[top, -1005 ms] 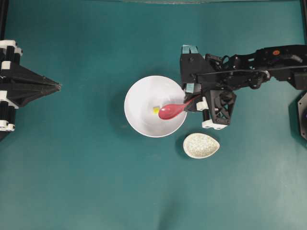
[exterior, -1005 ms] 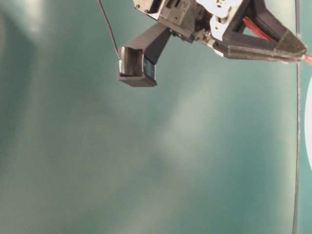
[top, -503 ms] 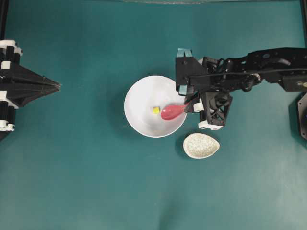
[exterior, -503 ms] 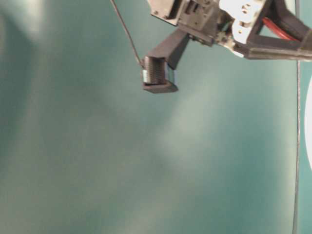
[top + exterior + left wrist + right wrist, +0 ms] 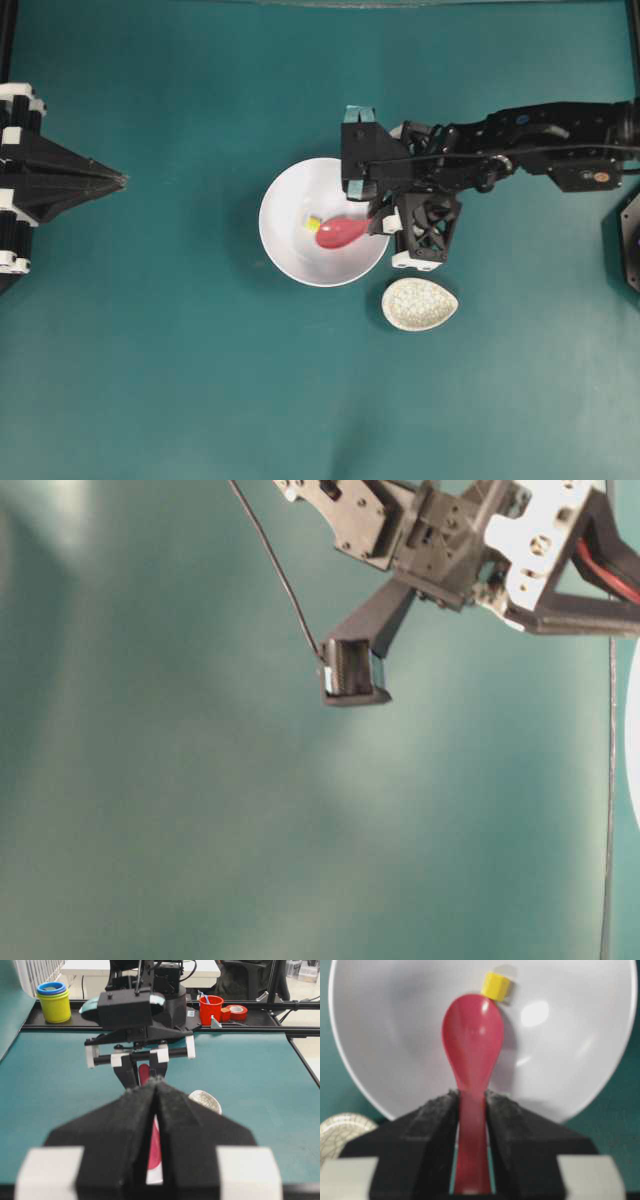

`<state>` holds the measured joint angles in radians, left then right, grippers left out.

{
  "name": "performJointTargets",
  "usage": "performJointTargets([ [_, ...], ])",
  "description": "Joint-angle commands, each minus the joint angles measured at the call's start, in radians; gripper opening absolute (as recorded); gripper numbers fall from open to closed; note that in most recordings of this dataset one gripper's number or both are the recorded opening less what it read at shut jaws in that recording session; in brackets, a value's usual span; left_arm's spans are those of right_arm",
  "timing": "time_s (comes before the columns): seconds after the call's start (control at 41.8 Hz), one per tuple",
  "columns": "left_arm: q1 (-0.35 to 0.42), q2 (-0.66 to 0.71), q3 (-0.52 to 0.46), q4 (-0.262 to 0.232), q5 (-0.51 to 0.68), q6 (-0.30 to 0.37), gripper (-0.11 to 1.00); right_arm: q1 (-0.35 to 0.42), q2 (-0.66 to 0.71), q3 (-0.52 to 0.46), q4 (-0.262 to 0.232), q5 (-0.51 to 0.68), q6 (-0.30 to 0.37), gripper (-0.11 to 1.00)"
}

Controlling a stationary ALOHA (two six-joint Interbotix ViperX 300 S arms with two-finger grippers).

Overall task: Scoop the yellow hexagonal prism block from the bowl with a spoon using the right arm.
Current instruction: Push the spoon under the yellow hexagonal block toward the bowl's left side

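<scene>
**Spoon tip at the block, inside the bowl**

Overhead view: my right jaws (image 5: 380, 212) are clamped on the handle of the spoon (image 5: 340, 233), which reaches left from them into the bowl (image 5: 285, 250). The bowl stands on the green bench (image 5: 200, 380) near its middle. The block (image 5: 313, 224) lies on the bowl's floor, left of centre, touching or just beside the far-left edge of the spoon's scoop. A speckled rest (image 5: 419, 304) sits on the bench just beside the bowl, to its near right, apart from the rim.

Right wrist view: my two black fingers (image 5: 427, 1120) press the spoon's (image 5: 472, 1035) handle from either side, the scoop pointing away from me over the white bowl (image 5: 580, 1050). The block (image 5: 496, 986) sits at the very tip of the scoop, slightly to its right; whether it rests on the tip or against it I cannot tell.

Left wrist view: my left jaws (image 5: 156, 1087) are closed together, holding nothing, at the bench's left edge, well apart from the bowl.
</scene>
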<state>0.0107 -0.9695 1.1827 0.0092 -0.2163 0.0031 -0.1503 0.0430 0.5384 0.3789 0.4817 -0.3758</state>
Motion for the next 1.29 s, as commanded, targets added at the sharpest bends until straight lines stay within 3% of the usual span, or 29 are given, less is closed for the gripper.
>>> performJointTargets([
  [0.0, 0.002, 0.005, -0.023, 0.003, -0.006, -0.002, -0.01, -0.002, -0.006, -0.032, 0.0, -0.02, 0.0, 0.25],
  [0.742, 0.002, 0.005, -0.025, 0.002, 0.002, -0.002, -0.01, -0.002, 0.011, -0.064, -0.04, -0.138, -0.008, 0.25],
  [1.269, 0.002, 0.003, -0.025, 0.002, 0.011, 0.0, -0.01, -0.002, 0.006, -0.066, -0.066, -0.158, -0.008, 0.25],
])
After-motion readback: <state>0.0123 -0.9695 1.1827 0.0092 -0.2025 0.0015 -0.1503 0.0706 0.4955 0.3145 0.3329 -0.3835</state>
